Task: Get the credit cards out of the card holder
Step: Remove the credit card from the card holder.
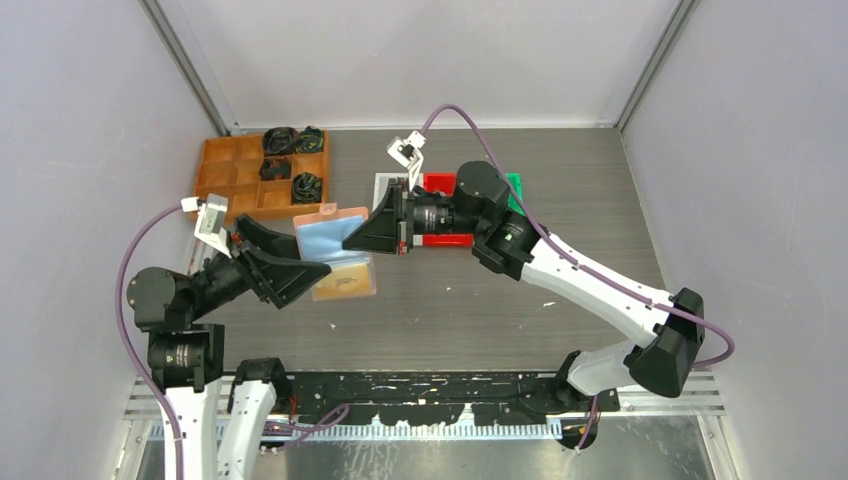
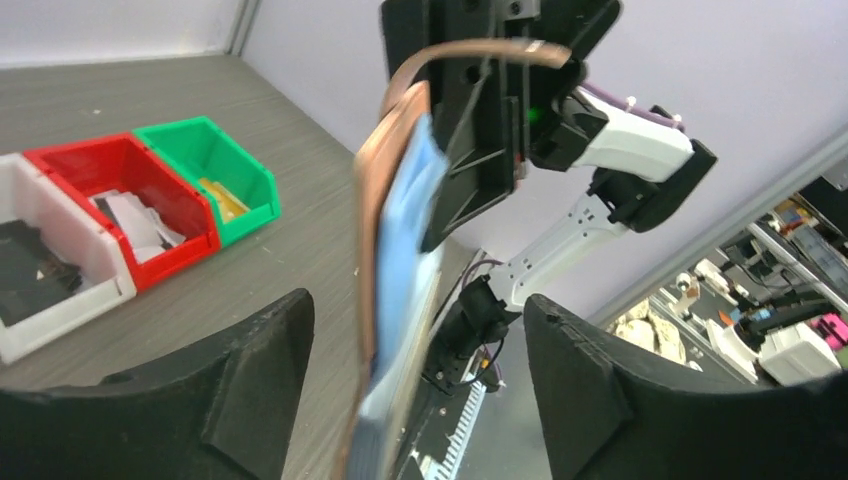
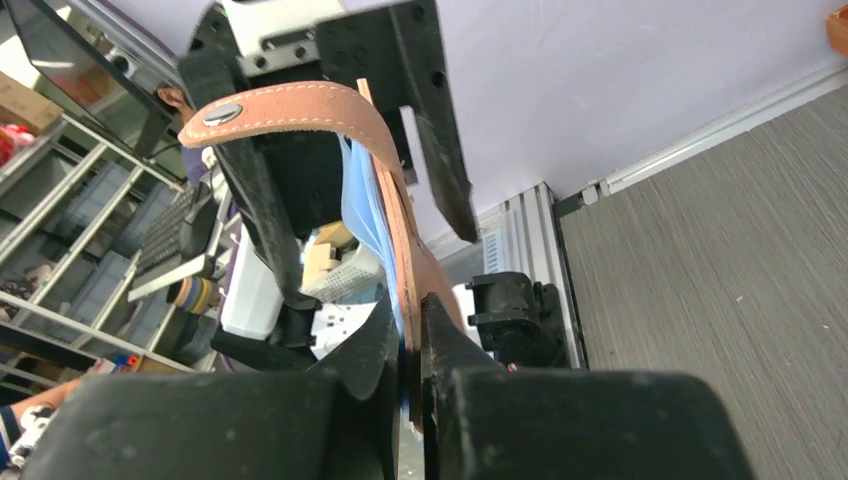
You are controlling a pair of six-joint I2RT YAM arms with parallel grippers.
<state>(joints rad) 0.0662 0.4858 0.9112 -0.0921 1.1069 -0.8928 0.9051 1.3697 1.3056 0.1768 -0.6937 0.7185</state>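
Note:
A tan leather card holder (image 1: pixel 345 280) is held up off the table between the two arms. A yellow card shows in its clear pocket. My right gripper (image 1: pixel 352 240) is shut on the holder's right edge. In the right wrist view the fingers (image 3: pixel 445 350) pinch the leather and the holder's blue inside (image 3: pixel 368 215), and the snap strap (image 3: pixel 290 105) curls over the top. My left gripper (image 2: pixel 420 390) is open. The holder (image 2: pixel 380 200) stands edge-on between its fingers (image 2: pixel 250 370), apart from both.
A wooden compartment tray (image 1: pixel 225 175) with black items sits at the back left. White (image 2: pixel 60 300), red (image 2: pixel 110 165) and green (image 2: pixel 210 145) bins stand behind the right gripper. Grey walls close in three sides.

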